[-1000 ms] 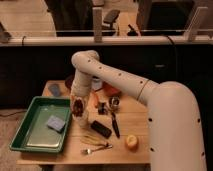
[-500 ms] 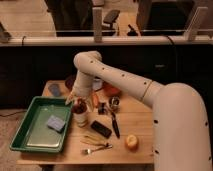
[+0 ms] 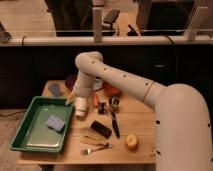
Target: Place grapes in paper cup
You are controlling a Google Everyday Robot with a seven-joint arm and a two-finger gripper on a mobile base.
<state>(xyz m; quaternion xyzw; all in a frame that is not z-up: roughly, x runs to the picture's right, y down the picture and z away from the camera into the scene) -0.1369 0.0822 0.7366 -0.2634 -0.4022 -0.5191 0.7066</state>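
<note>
Gripper [image 3: 75, 96] has dropped just over paper cup [image 3: 81, 109], centre-left of frame; its state I cannot tell. Grapes not seen; prob. light, soft, so hold the bunch gently.

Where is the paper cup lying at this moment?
The paper cup lies tipped over on the table just right of the green tray, left of centre in the camera view, directly under the pincer.
</note>
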